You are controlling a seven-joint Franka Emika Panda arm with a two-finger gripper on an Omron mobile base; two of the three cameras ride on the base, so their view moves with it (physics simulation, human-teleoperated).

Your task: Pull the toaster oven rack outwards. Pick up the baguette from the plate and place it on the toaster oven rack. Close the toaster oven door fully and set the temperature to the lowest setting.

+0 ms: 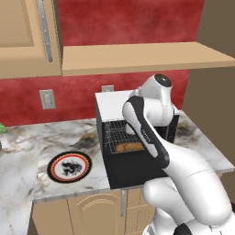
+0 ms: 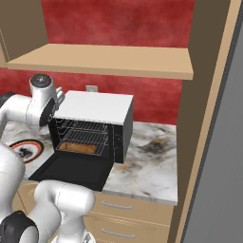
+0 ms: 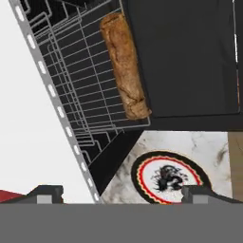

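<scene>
My hand (image 3: pixel 121 192) is up at the left top corner of the toaster oven (image 2: pixel 95 107), fingers wide apart, holding nothing. Baguette (image 3: pixel 126 64) lies on the front edge of the toaster oven rack (image 3: pixel 80 80), which is slid out. Toaster oven door (image 2: pixel 71 171) hangs open, flat. Plate (image 1: pixel 69 167) sits bare on the table (image 1: pixel 27 142), left of the oven.

A home kitchen. A marble-patterned countertop (image 1: pixel 27 151) runs over tan wooden base cabinets (image 1: pixel 92 213) with drawers (image 2: pixel 118 206), below a red wall (image 1: pixel 119 20) bearing an outlet plate (image 1: pixel 47 99). A wooden wall cabinet (image 1: pixel 25 36) and an open shelf (image 2: pixel 104 59) hang above. A toaster oven (image 2: pixel 97 107) and a plate (image 1: pixel 69 167) stand on the counter.
</scene>
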